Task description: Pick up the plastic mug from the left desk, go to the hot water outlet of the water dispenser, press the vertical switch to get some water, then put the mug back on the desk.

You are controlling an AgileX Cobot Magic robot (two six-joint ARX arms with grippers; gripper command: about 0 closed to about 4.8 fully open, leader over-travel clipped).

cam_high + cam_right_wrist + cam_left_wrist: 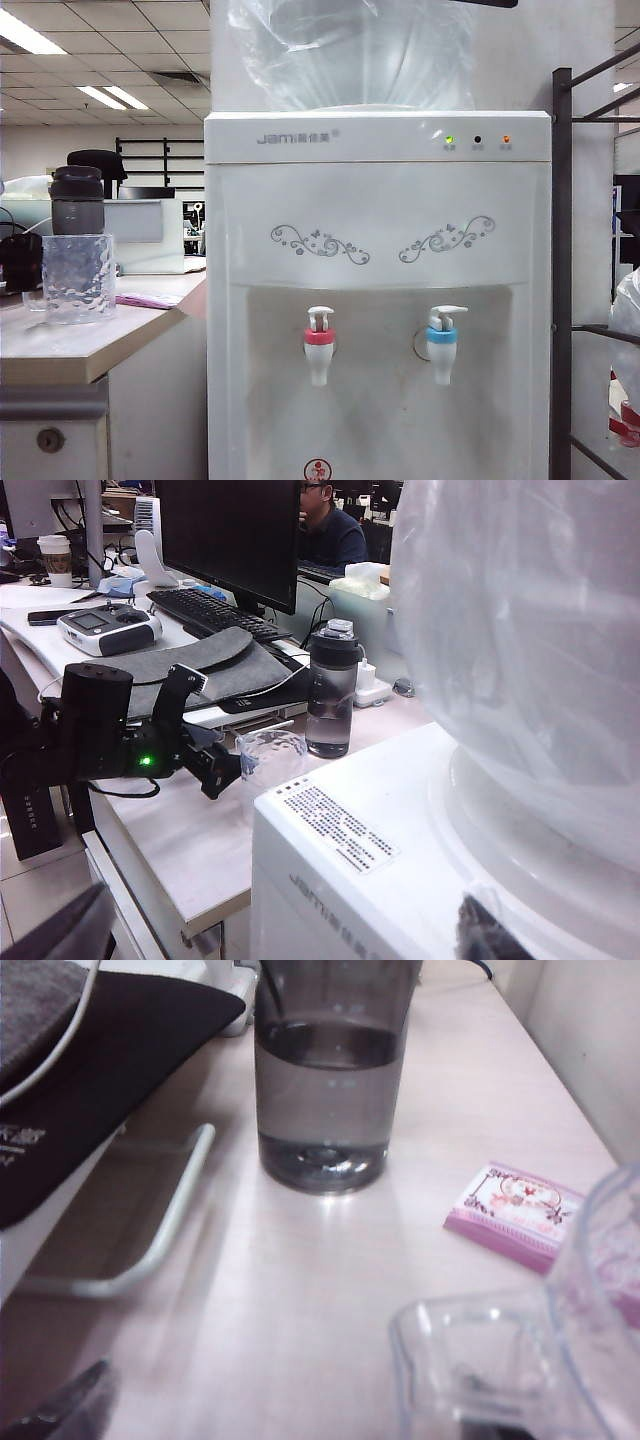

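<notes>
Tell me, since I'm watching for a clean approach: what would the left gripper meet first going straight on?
Likely the plastic mug: the open left gripper points at it from close by on the left desk.

Water dispenser [380, 300]: white, grey lettering, two grey floral scrolls. Hot water outlet [319, 345]: white, red collar; at its 3 o'clock, second tap [443, 343], blue collar. Plastic mug [78, 278]: clear, dimpled. Bottle [77, 200] at mug's 12 o'clock: dark grey, black lid. Left desk [60, 355]: pale beige top. Packet [515, 1212]: pink, floral print.
</notes>
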